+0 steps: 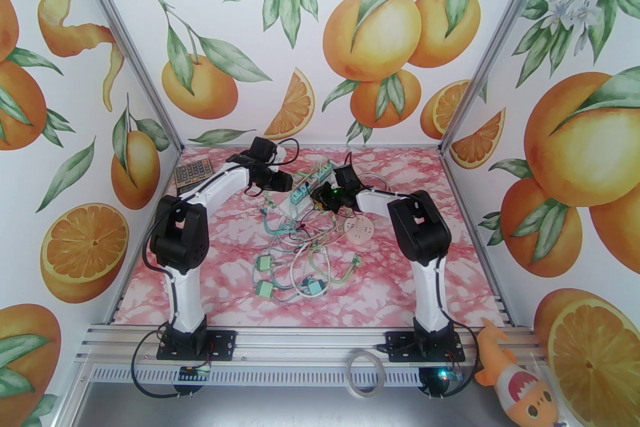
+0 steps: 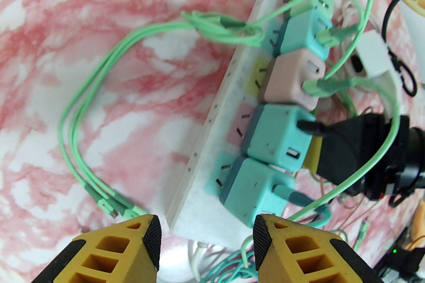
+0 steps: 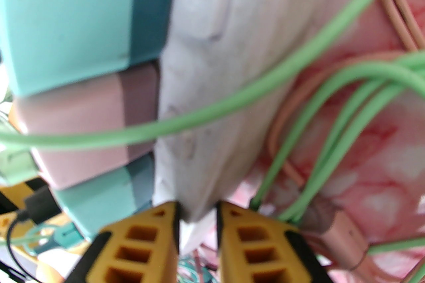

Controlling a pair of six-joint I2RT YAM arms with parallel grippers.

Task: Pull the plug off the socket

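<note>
- The left gripper (image 2: 206, 238) is closest to us in its own wrist view. Its yellow fingers (image 2: 149, 242) are spread wide apart and hold nothing.
- It hangs just over the end of the white power strip (image 2: 214, 122), which lies on the pink table (image 2: 66, 42).
- Five cube plugs sit in a row on the strip. The end plug (image 2: 255, 195), a blue-green one, is right by the open fingers.
- All five look pushed all the way in. So no plug in this row is out yet.
- The right gripper (image 3: 197, 208) is pinched tight on the edge of the power strip. I think it holds the strip down so it won't lift.
- Green cables (image 2: 232, 30) loop from the plugs over the table.
- In the top view, three loose plugs (image 1: 265, 289) lie on the table nearer the arms, well apart from the strip.
- What is left, I think: the left gripper has to go down around a plug, squeeze it, and pull it straight off the strip.
</note>
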